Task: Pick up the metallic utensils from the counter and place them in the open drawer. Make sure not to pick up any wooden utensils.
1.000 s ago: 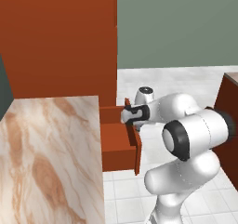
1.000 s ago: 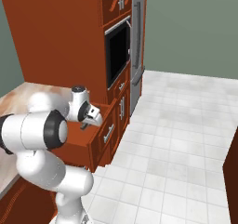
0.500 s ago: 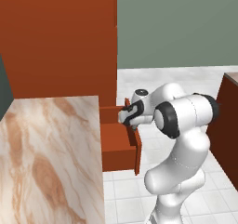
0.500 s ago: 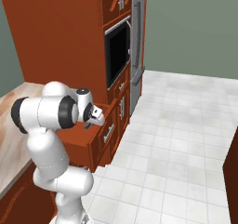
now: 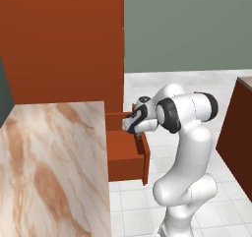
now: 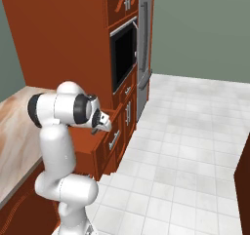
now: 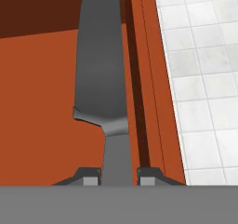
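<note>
The knife [image 7: 103,74] hangs over the open drawer [image 5: 125,152], its grey blade stretching away from the claw [image 7: 119,176] above the drawer's red-brown floor and close along the drawer's front wall. The drawer stands pulled out from the end of the counter [image 5: 51,167], a slab of pinkish-beige marble with brown veins, and the stretch of slab in the left base view lies bare. Behind the counter rises a tall red-brown cabinet wall [image 5: 61,42]; in the right base view a dark built-in oven [image 6: 123,58] and a steel fridge [image 6: 144,39] sit in that wall, with a row of lower drawers with silver bar handles below. The floor [image 6: 185,146] is pale tile, the far wall grey-green. The claw's two finger tips [image 7: 90,176] are clamped on the knife near where the blade narrows, one tip on each side. From the base views the claw [image 5: 138,133] points down over the drawer's outer end, but the knife is too small to make out there, though its handle shows between the finger tips in the hand view.
</note>
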Available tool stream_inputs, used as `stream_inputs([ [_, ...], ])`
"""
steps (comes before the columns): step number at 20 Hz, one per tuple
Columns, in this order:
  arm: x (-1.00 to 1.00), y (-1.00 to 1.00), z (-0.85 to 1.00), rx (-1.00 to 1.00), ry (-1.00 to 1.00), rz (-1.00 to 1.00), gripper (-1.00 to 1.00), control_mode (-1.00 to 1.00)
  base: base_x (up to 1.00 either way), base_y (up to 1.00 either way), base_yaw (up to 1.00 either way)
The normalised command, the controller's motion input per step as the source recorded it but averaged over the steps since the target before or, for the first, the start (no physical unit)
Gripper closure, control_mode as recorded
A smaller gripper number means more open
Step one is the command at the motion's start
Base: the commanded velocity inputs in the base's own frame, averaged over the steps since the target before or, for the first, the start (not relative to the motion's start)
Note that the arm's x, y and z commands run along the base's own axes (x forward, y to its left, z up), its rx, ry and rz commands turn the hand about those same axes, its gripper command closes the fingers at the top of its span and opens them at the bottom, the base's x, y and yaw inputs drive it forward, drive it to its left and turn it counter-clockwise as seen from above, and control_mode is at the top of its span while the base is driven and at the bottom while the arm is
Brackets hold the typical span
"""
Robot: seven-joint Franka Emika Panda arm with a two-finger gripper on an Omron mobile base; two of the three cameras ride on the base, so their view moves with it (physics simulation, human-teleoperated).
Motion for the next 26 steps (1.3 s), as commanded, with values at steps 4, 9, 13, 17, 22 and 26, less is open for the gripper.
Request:
stream_inputs([
  [4, 0.38, 0.00, -0.32, 0.01, 0.00, 0.00, 1.00, -1.00, 0.00, 0.00, 0.00],
  [9, 0.40, 0.00, -0.33, 0.02, 0.01, 0.00, 1.00, -1.00, 0.00, 0.00, 0.00],
  [13, 0.45, 0.01, -0.35, 0.01, 0.02, 0.00, 1.00, -1.00, 0.00, 0.00, 0.00],
  [17, 0.52, 0.03, -0.39, 0.00, 0.03, 0.00, 1.00, -1.00, 0.00, 0.00, 0.00],
  [22, 0.05, -0.69, -0.51, 0.00, 0.08, -0.01, 1.00, -1.00, 0.00, 0.00, 0.00],
  [26, 0.00, -1.00, -0.61, 0.00, 0.17, -0.05, 1.00, -1.00, 0.00, 0.00, 0.00],
])
